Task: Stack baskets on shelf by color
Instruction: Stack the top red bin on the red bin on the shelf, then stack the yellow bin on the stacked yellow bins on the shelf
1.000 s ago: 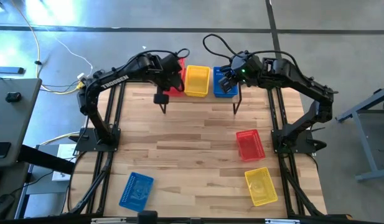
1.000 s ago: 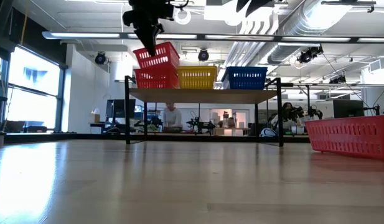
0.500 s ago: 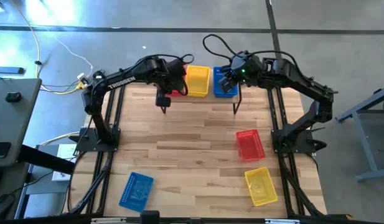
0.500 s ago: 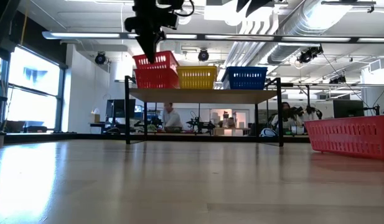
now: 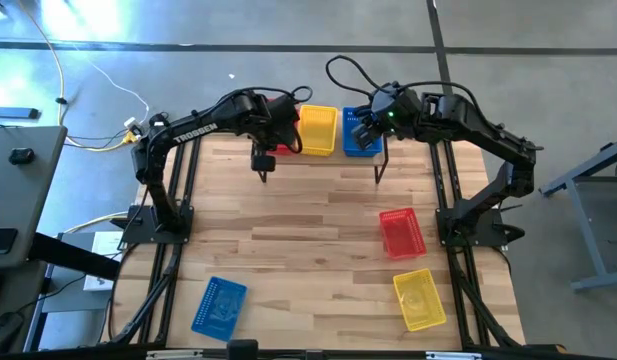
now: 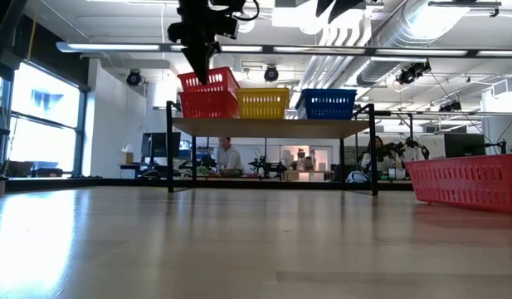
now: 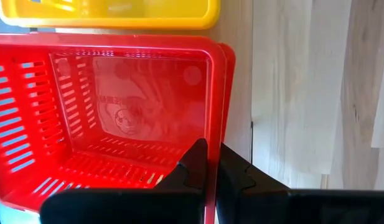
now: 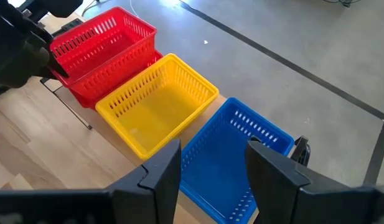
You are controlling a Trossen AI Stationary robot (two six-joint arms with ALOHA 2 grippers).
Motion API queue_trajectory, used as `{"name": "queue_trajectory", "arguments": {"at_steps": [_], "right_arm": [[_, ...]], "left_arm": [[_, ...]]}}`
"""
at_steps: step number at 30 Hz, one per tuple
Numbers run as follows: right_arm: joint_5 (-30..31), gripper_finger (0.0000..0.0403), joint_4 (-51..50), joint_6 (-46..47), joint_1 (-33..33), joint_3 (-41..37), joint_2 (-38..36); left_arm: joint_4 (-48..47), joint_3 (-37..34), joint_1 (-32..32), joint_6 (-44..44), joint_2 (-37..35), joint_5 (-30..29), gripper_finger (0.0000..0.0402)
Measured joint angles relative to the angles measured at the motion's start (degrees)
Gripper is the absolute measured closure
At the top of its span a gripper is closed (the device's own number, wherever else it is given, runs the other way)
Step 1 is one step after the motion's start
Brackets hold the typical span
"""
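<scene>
Two red baskets (image 6: 208,92) sit nested at the shelf's (image 6: 272,126) end, the upper tilted, its rim pinched by the left gripper (image 7: 207,163). Right gripper (image 8: 207,165) gapes empty over the blue basket (image 8: 238,155).

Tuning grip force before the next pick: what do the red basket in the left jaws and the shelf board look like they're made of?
Red basket: looks like molded plastic, glossy; the floor shows glare and the walls are evenly slotted. Probably thin and a bit flexible.
Shelf: a light wood board, matte, on thin black legs that look like metal.
</scene>
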Motion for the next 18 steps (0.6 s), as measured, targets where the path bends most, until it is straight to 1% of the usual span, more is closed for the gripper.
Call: {"name": "queue_trajectory", "arguments": {"at_steps": [3,5,10,18], "right_arm": [[0.0,0.0242,-0.1,0.0,0.0,0.0,0.0],[0.0,0.0242,-0.1,0.0,0.0,0.0,0.0],[-1.3,0.0242,-0.5,0.0,0.0,0.0,0.0],[-2.4,0.0242,-0.7,0.2,0.0,0.0,0.0]], "left_arm": [[0.7,0.0,-0.4,0.0,0.0,0.0,0.0398],[1.0,0.0,-0.6,0.0,0.0,0.0,0.0389],[1.8,0.0,-0.9,0.0,0.0,0.0,0.0348],[2.3,0.0,-0.9,-2.9,0.0,0.0,0.0279]]}}
